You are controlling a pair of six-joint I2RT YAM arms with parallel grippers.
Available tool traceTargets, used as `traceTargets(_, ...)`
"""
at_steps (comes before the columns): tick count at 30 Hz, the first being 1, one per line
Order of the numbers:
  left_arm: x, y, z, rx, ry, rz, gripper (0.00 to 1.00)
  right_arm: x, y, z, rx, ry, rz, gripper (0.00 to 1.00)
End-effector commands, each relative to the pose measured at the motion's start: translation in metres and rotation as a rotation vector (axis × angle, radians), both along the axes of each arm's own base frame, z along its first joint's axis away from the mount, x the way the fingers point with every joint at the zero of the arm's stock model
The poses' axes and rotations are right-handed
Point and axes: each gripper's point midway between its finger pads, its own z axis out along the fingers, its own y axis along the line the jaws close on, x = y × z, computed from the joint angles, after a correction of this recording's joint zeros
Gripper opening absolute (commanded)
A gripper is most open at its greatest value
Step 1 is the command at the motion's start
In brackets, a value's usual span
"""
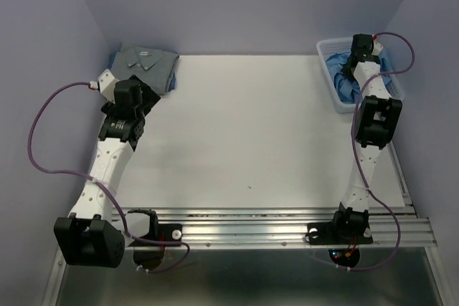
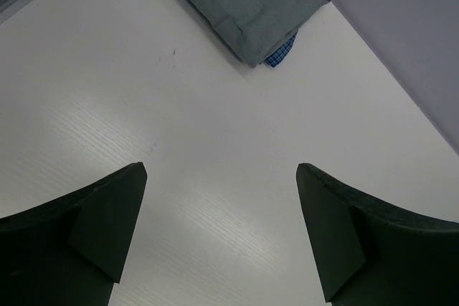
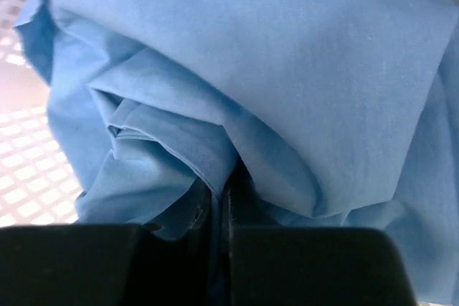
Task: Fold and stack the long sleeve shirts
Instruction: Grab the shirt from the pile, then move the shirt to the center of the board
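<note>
Down in the basket (image 1: pixel 328 80), the right gripper (image 3: pixel 219 206) pinches just a thin fold of blue shirt (image 3: pixel 287 69), which could slip out on lifting; the left gripper (image 2: pixel 221 170) gapes empty.

We see both far corners of the desk (image 1: pixel 251 134) occupied.
The folded grey-blue shirt (image 1: pixel 147 64) lies far left beside our left arm (image 1: pixel 118 130); our right arm (image 1: pixel 376 120) reaches into the white basket (image 1: pixel 324 64) holding the sky-blue shirt (image 1: pixel 343 81).
</note>
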Motion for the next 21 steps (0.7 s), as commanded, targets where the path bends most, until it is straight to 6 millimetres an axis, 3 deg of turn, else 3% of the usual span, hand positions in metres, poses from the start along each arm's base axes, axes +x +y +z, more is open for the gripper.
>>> traceTargets(1,0.002,0.007,0.026,0.02,-0.068,0.017,0.99,0.011,0.014,0.138,-0.036,-0.306,0.112,0.01)
traceTargets(4,-0.001,0.005,0.022,0.006,-0.08,0.012,0.99,0.008,0.032,0.227,-0.058,-0.517,0.223,0.01)
traceTargets(5,-0.002,0.004,0.02,0.0,-0.083,0.005,0.99,-0.003,0.049,0.275,-0.077,-0.61,0.282,0.01)
traceTargets(6,-0.004,0.004,0.02,-0.002,-0.085,0.004,0.99,-0.007,0.07,0.297,-0.063,-0.654,0.363,0.01)
traceTargets(7,-0.005,0.003,0.02,-0.007,-0.091,0.001,0.99,-0.021,0.087,0.338,-0.08,-0.728,0.423,0.01)
traceTargets(8,-0.006,0.002,0.019,-0.013,-0.091,-0.006,0.99,-0.027,0.107,0.356,-0.085,-0.757,0.503,0.01)
traceTargets(9,-0.007,0.001,0.016,-0.016,-0.087,-0.01,0.99,-0.034,0.15,0.37,-0.044,-0.787,0.639,0.01)
traceTargets(11,-0.01,-0.001,0.017,-0.024,-0.096,-0.018,0.99,-0.053,0.203,0.388,0.007,-0.811,0.828,0.01)
traceTargets(12,-0.01,-0.003,0.016,-0.029,-0.099,-0.027,0.99,-0.066,0.23,0.407,0.021,-0.854,0.925,0.01)
traceTargets(13,-0.012,-0.003,0.015,-0.032,-0.101,-0.03,0.99,-0.089,0.289,0.413,0.082,-0.877,1.125,0.01)
traceTargets(15,-0.014,-0.004,0.014,-0.033,-0.096,-0.036,0.99,-0.12,0.342,0.422,0.082,-0.914,1.329,0.01)
traceTargets(17,-0.018,-0.003,0.017,-0.032,-0.101,-0.03,0.99,-0.165,0.403,0.426,0.131,-0.947,1.57,0.01)
traceTargets(19,-0.022,-0.001,0.019,-0.031,-0.108,-0.022,0.99,-0.198,0.429,0.432,0.153,-0.988,1.737,0.01)
traceTargets(21,-0.025,-0.001,0.02,-0.035,-0.112,-0.02,0.99,-0.203,0.436,0.423,0.205,-0.968,1.768,0.06)
